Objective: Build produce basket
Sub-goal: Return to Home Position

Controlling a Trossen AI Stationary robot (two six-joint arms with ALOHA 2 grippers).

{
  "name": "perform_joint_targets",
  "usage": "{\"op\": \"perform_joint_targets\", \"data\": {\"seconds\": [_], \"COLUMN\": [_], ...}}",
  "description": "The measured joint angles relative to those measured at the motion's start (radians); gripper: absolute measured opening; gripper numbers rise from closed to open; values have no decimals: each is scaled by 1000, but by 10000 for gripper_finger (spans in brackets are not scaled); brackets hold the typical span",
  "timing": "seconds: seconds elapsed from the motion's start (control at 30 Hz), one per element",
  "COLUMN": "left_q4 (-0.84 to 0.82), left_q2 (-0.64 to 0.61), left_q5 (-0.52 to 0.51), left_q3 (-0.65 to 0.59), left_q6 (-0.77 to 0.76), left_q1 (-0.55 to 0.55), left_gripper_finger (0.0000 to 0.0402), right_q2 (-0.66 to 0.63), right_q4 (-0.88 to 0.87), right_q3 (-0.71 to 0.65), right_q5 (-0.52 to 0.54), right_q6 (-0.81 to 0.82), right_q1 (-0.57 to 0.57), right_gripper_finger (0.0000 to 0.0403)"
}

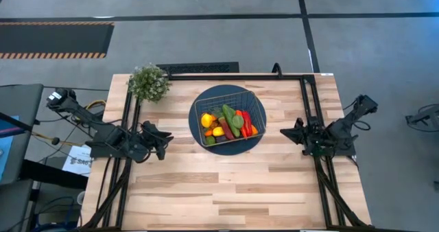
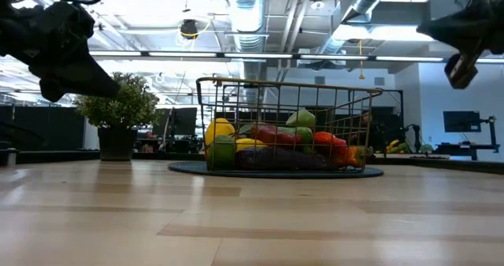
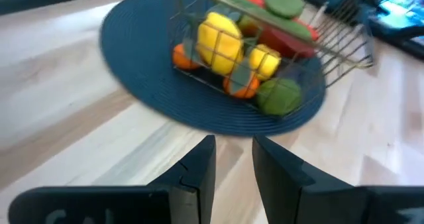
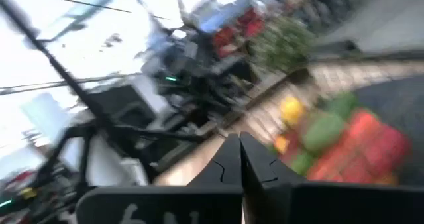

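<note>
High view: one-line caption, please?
Produce fills the basket on the blue disc; left gripper and right gripper flank it, empty.

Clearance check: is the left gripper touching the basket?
Apart. The high view shows bare table between the left gripper and the basket. The right gripper waits right of the basket.

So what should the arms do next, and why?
Probably just park: all the produce lies in the basket, no loose piece shows on the table, and the left gripper and the right gripper both hang empty at its sides, clear of the basket.
</note>
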Motion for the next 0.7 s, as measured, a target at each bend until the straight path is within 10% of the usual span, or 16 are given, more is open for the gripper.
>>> {"op": "perform_joint_targets", "data": {"seconds": [0.43, 0.7], "left_q4": [-30, 199], "left_q2": [1, 1], "left_q5": [148, 162], "left_q3": [0, 1], "left_q6": [177, 643], "left_q1": [0, 5], "left_gripper_finger": [87, 87], "right_q2": [4, 3], "right_q4": [-88, -18], "right_q3": [-3, 2], "right_q5": [-3, -45], "right_q6": [215, 118], "right_q1": [-10, -26], "right_gripper_finger": [35, 31]}}
